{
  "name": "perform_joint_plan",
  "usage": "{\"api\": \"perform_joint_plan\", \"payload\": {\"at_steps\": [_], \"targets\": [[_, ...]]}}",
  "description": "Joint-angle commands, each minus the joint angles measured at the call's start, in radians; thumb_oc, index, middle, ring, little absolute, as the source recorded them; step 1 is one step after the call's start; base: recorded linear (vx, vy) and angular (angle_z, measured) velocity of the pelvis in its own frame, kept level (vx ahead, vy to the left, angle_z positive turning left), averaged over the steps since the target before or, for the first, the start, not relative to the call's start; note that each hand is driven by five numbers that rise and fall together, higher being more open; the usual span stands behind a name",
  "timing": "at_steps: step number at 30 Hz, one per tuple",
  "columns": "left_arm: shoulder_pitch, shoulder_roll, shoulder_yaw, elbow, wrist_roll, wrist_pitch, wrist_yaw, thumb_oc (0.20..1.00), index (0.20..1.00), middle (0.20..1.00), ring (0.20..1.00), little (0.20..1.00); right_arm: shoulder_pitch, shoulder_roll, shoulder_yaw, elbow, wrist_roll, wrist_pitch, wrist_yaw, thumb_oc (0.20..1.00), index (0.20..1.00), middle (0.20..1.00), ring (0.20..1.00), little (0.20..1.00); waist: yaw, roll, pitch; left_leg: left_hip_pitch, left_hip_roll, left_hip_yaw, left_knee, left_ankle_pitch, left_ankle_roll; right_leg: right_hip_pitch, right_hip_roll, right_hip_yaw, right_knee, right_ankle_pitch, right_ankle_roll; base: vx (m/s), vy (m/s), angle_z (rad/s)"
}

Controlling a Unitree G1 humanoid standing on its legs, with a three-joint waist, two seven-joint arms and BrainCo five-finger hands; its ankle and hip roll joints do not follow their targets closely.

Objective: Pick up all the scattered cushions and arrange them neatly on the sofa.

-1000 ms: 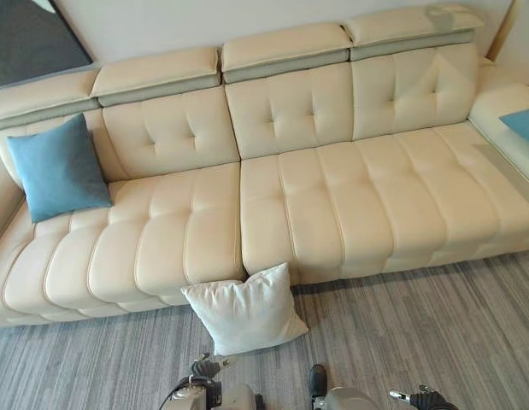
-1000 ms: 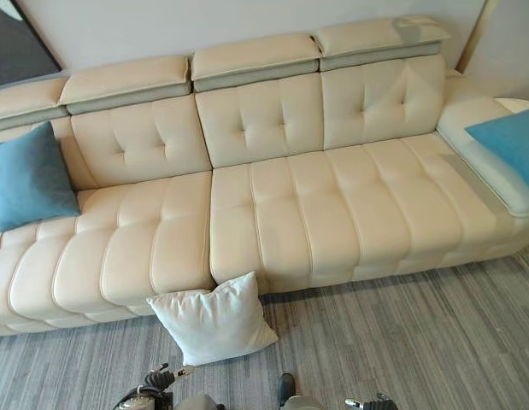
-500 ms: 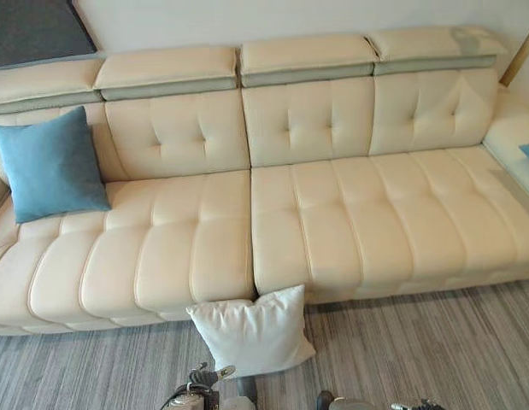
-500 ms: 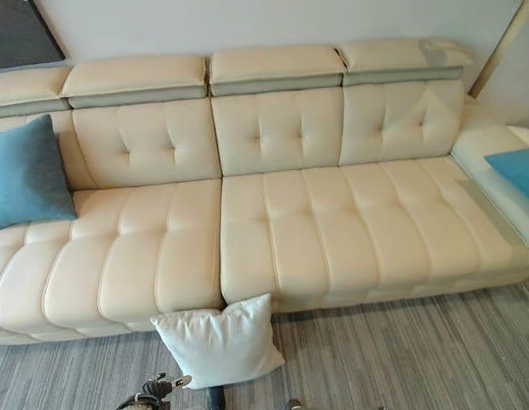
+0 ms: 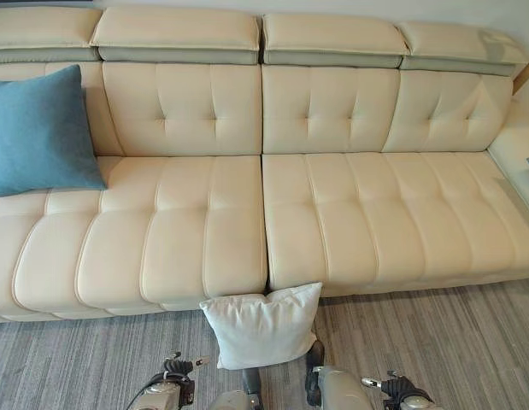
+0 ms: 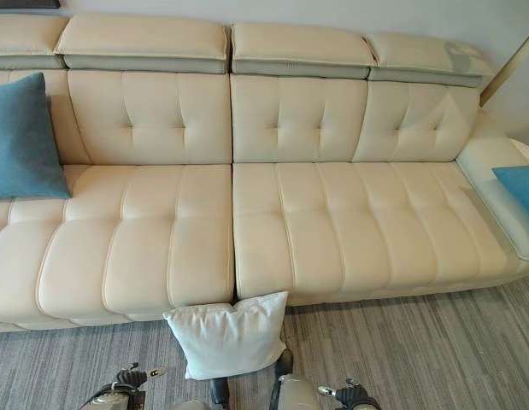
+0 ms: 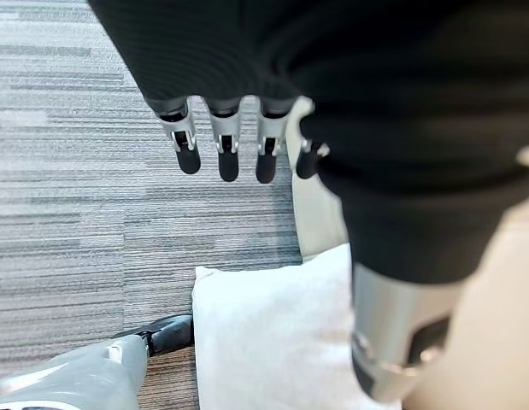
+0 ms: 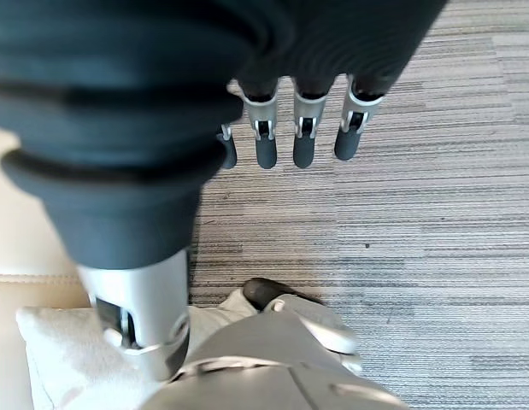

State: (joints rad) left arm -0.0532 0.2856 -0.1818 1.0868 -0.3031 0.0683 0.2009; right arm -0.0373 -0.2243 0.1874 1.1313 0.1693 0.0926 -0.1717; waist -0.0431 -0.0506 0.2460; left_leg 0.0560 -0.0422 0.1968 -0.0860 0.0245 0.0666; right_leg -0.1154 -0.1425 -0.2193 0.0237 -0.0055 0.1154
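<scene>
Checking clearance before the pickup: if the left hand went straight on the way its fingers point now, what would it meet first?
Probably the grey carpet. The left hand hangs open, fingertips aimed at bare floor, with the white cushion off to one side of that line. Depth is unclear.

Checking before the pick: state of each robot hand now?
Left robot hand: open, fingers straight, holding nothing.
Right robot hand: open, fingers straight, holding nothing.

A grey streaked carpet [image 5: 435,342] is lying beneath the left hand [image 7: 228,158] and the right hand [image 8: 304,145]. Ahead of both hands a long cream leather sofa [image 5: 332,222] is standing on it, its tufted backrests [image 5: 183,107] rising to padded headrests [image 5: 179,30], with a pale wall [image 6: 418,15] showing just beyond
</scene>
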Motion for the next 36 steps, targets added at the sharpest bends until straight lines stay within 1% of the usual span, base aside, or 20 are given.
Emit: {"api": "perform_joint_plan", "payload": {"at_steps": [1, 6, 10, 11, 13, 16, 17, 18, 19, 21, 22, 23, 25, 28, 29, 31, 32, 33, 34, 36], "targets": [[-0.025, -0.015, 0.029, -0.028, -0.011, -0.019, 0.03, 1.0, 1.0, 1.0, 1.0, 1.0, -0.043, -0.043, 0.036, -0.005, -0.022, -0.006, -0.033, 1.0, 1.0, 1.0, 1.0, 1.0, 0.009, 0.028, 0.032, 0.002, 0.054, 0.021, -0.001, -0.046, -0.088, 0.13, 0.038, 0.011, -0.068, -0.027, -0.002, 0.07, -0.052, 0.0], [-0.025, -0.024, 0.045, -0.005, -0.027, -0.021, 0.053, 1.0, 1.0, 1.0, 1.0, 1.0, -0.066, -0.048, 0.034, -0.044, -0.009, -0.014, -0.048, 1.0, 1.0, 1.0, 1.0, 1.0, 0.008, 0.044, 0.06, -0.006, 0.052, 0.009, -0.001, -0.037, -0.092, 0.15, 0.039, 0.002, -0.094, -0.026, -0.01, 0.02, -0.033, -0.01], [-0.074, -0.018, 0.041, 0.005, -0.038, -0.025, 0.081, 1.0, 1.0, 1.0, 1.0, 1.0, -0.119, -0.064, 0.05, -0.096, 0.005, -0.025, -0.073, 1.0, 1.0, 1.0, 1.0, 1.0, 0.011, 0.066, 0.123, -0.068, 0.047, -0.008, -0.001, -0.007, -0.087, 0.081, 0.03, 0.003, -0.061, -0.03, -0.017, -0.11, -0.01, 0.1], [-0.095, -0.013, 0.031, 0.006, -0.04, -0.029, 0.091, 1.0, 1.0, 1.0, 1.0, 1.0, -0.14, -0.072, 0.05, -0.108, 0.01, -0.03, -0.088, 1.0, 1.0, 1.0, 1.0, 1.0, 0.012, 0.069, 0.139, -0.106, 0.048, -0.011, 0.015, -0.003, -0.086, 0.039, 0.025, 0.007, -0.031, -0.033, -0.019, -0.31, -0.004, 0.11], [-0.177, 0.008, 0.027, 0.023, -0.067, -0.044, 0.135, 1.0, 1.0, 1.0, 1.0, 1.0, -0.216, -0.086, 0.033, -0.161, 0.069, -0.054, -0.129, 1.0, 1.0, 1.0, 1.0, 1.0, 0.007, 0.072, 0.181, -0.282, 0.047, -0.015, 0.144, -0.02, -0.08, -0.136, 0.007, 0.027, 0.09, -0.039, -0.028, -0.33, -0.012, 0.13], [-0.268, 0.036, 0.053, 0.038, -0.138, -0.068, 0.178, 1.0, 1.0, 1.0, 1.0, 1.0, -0.313, -0.105, 0.023, -0.222, 0.136, -0.092, -0.181, 1.0, 1.0, 1.0, 1.0, 1.0, 0.007, 0.067, 0.188, -0.458, 0.052, -0.012, 0.254, -0.036, -0.078, -0.316, 0.002, 0.041, 0.195, -0.046, -0.032, -0.18, -0.016, 0.05], [-0.375, 0.063, 0.037, 0.014, -0.185, -0.094, 0.208, 1.0, 1.0, 1.0, 1.0, 1.0, -0.422, -0.126, 0.022, -0.267, 0.197, -0.131, -0.224, 1.0, 1.0, 1.0, 1.0, 1.0, 0.001, 0.075, 0.217, -0.594, 0.067, -0.028, 0.355, -0.061, -0.071, -0.457, -0.009, 0.062, 0.315, -0.083, -0.04, -0.1, -0.014, -0.04], [-0.376, 0.063, 0.037, 0.015, -0.185, -0.094, 0.208, 1.0, 1.0, 1.0, 1.0, 1.0, -0.423, -0.126, 0.022, -0.267, 0.197, -0.131, -0.224, 1.0, 1.0, 1.0, 1.0, 1.0, 0.001, 0.075, 0.212, -0.602, 0.067, -0.028, 0.356, -0.06, -0.07, -0.465, -0.009, 0.063, 0.317, -0.081, -0.04, -0.12, -0.002, 0.05], [-0.451, 0.085, -0.001, -0.005, -0.176, -0.097, 0.227, 1.0, 1.0, 1.0, 1.0, 1.0, -0.501, -0.153, 0.032, -0.286, 0.225, -0.148, -0.242, 1.0, 1.0, 1.0, 1.0, 1.0, -0.008, 0.08, 0.235, -0.698, 0.064, -0.041, 0.435, -0.081, -0.065, -0.565, -0.018, 0.083, 0.414, -0.113, -0.049, -0.05, 0.007, 0.09], [-0.537, 0.114, -0.029, -0.022, -0.169, -0.102, 0.255, 1.0, 1.0, 1.0, 1.0, 1.0, -0.57, -0.166, 0.045, -0.305, 0.255, -0.168, -0.265, 1.0, 1.0, 1.0, 1.0, 1.0, -0.016, 0.081, 0.255, -0.796, 0.067, -0.046, 0.512, -0.102, -0.062, -0.666, -0.027, 0.104, 0.498, -0.136, -0.059, -0.03, 0.022, 0.18], [-0.631, 0.117, -0.065, -0.016, -0.175, -0.103, 0.286, 1.0, 1.0, 1.0, 1.0, 1.0, -0.651, -0.163, 0.079, -0.301, 0.278, -0.18, -0.291, 1.0, 1.0, 1.0, 1.0, 1.0, -0.021, 0.08, 0.274, -0.878, 0.066, -0.055, 0.581, -0.123, -0.058, -0.752, -0.032, 0.123, 0.575, -0.16, -0.07, 0.01, 0.024, 0.18], [-0.694, 0.122, -0.09, -0.019, -0.171, -0.105, 0.305, 1.0, 1.0, 1.0, 1.0, 1.0, -0.704, -0.154, 0.098, -0.3, 0.294, -0.189, -0.303, 1.0, 1.0, 1.0, 1.0, 1.0, -0.024, 0.077, 0.274, -0.944, 0.063, -0.057, 0.63, -0.134, -0.054, -0.823, -0.037, 0.134, 0.628, -0.172, -0.074, 0.05, 0.013, 0.15], [-0.853, 0.124, -0.179, -0.056, -0.159, -0.117, 0.323, 1.0, 1.0, 1.0, 1.0, 1.0, -0.841, -0.111, 0.197, -0.298, 0.328, -0.21, -0.321, 1.0, 1.0, 1.0, 1.0, 1.0, -0.025, 0.068, 0.274, -1.096, 0.058, -0.062, 0.756, -0.171, -0.049, -0.979, -0.041, 0.167, 0.751, -0.212, -0.088, 0.08, 0.012, 0.06], [-0.901, 0.11, -0.202, -0.072, -0.156, -0.127, 0.332, 1.0, 1.0, 1.0, 1.0, 1.0, -0.884, -0.085, 0.211, -0.297, 0.357, -0.223, -0.312, 1.0, 1.0, 1.0, 1.0, 1.0, -0.022, 0.066, 0.274, -1.151, 0.054, -0.061, 0.794, -0.18, -0.044, -1.04, -0.046, 0.174, 0.797, -0.221, -0.088, 0.05, 0.028, -0.08], [-0.96, 0.076, -0.216, -0.093, -0.181, -0.149, 0.338, 1.0, 1.0, 1.0, 1.0, 1.0, -0.943, -0.052, 0.236, -0.298, 0.412, -0.247, -0.288, 1.0, 1.0, 1.0, 1.0, 1.0, -0.02, 0.062, 0.274, -1.239, 0.043, -0.059, 0.857, -0.189, -0.037, -1.13, -0.052, 0.186, 0.861, -0.228, -0.09, 0.07, 0.0, -0.08], [-0.988, 0.04, -0.234, -0.123, -0.206, -0.17, 0.338, 1.0, 1.0, 1.0, 1.0, 1.0, -0.989, -0.037, 0.253, -0.279, 0.428, -0.259, -0.283, 1.0, 1.0, 1.0, 1.0, 1.0, -0.015, 0.065, 0.274, -1.272, 0.038, -0.059, 0.884, -0.205, -0.043, -1.163, -0.054, 0.193, 0.891, -0.246, -0.086, 0.1, -0.003, -0.06], [-1.02, 0.02, -0.241, -0.144, -0.232, -0.188, 0.34, 1.0, 1.0, 1.0, 1.0, 1.0, -1.036, -0.041, 0.252, -0.266, 0.416, -0.259, -0.294, 1.0, 1.0, 1.0, 1.0, 1.0, -0.015, 0.067, 0.274, -1.329, 0.034, -0.055, 0.917, -0.204, -0.037, -1.221, -0.064, 0.197, 0.924, -0.245, -0.088, 0.07, 0.006, 0.11], [-1.014, 0.018, -0.242, -0.143, -0.232, -0.188, 0.34, 1.0, 1.0, 1.0, 1.0, 1.0, -1.029, -0.039, 0.253, -0.265, 0.417, -0.259, -0.294, 1.0, 1.0, 1.0, 1.0, 1.0, -0.014, 0.067, 0.274, -1.308, 0.034, -0.057, 0.907, -0.213, -0.042, -1.199, -0.062, 0.196, 0.915, -0.253, -0.085, 0.07, 0.03, 0.42], [-1.059, -0.007, -0.268, -0.203, -0.243, -0.212, 0.353, 1.0, 1.0, 1.0, 1.0, 1.0, -1.101, -0.05, 0.262, -0.227, 0.39, -0.254, -0.318, 1.0, 1.0, 1.0, 1.0, 1.0, -0.01, 0.073, 0.274, -1.381, 0.024, -0.059, 0.941, -0.21, -0.035, -1.271, -0.071, 0.205, 0.953, -0.249, -0.087, 0.09, 0.014, 0.66], [-1.066, -0.042, -0.282, -0.259, -0.248, -0.227, 0.351, 1.0, 1.0, 1.0, 1.0, 1.0, -1.131, -0.063, 0.283, -0.194, 0.319, -0.228, -0.321, 1.0, 1.0, 1.0, 1.0, 1.0, -0.001, 0.076, 0.274, -1.383, 0.018, -0.064, 0.935, -0.217, -0.039, -1.268, -0.074, 0.203, 0.944, -0.257, -0.082, 0.08, 0.018, 0.34]]}}
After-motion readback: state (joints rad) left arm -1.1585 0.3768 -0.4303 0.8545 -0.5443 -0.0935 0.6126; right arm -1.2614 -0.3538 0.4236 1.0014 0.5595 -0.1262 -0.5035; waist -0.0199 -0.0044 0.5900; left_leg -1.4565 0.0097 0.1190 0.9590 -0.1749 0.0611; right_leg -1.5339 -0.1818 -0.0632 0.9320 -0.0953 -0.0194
